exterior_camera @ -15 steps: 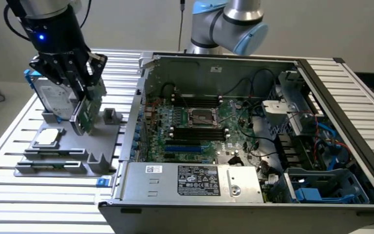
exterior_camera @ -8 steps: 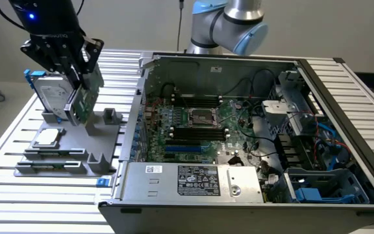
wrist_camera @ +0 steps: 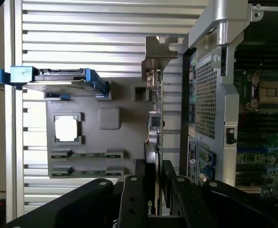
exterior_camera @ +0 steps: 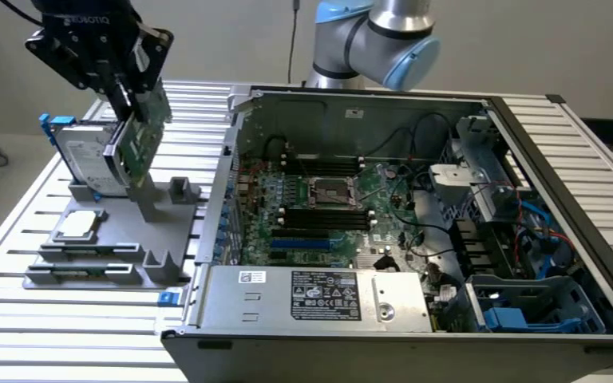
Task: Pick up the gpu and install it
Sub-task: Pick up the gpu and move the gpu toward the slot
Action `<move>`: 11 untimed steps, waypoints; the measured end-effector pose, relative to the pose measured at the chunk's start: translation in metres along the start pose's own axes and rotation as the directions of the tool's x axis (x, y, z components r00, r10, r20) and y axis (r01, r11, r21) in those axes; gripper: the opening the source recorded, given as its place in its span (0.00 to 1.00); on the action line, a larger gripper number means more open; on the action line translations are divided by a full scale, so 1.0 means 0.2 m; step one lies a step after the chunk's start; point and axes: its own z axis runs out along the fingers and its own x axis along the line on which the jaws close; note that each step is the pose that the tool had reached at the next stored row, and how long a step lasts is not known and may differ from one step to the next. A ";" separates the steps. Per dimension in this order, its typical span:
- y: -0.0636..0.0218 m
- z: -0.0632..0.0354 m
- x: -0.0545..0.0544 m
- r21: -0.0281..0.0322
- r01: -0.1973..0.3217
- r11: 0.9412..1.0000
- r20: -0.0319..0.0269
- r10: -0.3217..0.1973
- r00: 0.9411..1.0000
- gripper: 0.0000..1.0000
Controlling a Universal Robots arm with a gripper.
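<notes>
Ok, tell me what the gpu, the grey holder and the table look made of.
The gpu: green circuit board, likely fibreglass laminate; dark cover, probably plastic. The grey holder: matte, uniform grey, probably plastic. The table: ribbed silvery slats, apparently aluminium.

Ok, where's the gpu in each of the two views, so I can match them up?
Exterior view: the gpu is held by the gripper over the grey holder, on the exterior view's left of the open computer case.
Wrist view: the gpu is edge-on between the gripper's fingers, next to the case's perforated wall.
Shared landmark: the hard drive with blue rails, standing in the holder beside the gpu.
</notes>
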 end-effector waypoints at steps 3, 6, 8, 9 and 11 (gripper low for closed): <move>0.001 -0.028 -0.07 -0.007 0.000 1.000 -0.001 0.000 1.000 0.26; 0.001 -0.039 -0.14 -0.016 0.000 1.000 -0.001 0.000 1.000 0.26; 0.001 -0.045 -0.18 -0.021 0.000 1.000 -0.001 0.000 1.000 0.26; 0.001 -0.048 -0.21 -0.022 0.000 1.000 -0.001 0.000 1.000 0.26; 0.001 -0.054 -0.25 -0.026 0.000 1.000 -0.001 0.000 1.000 0.26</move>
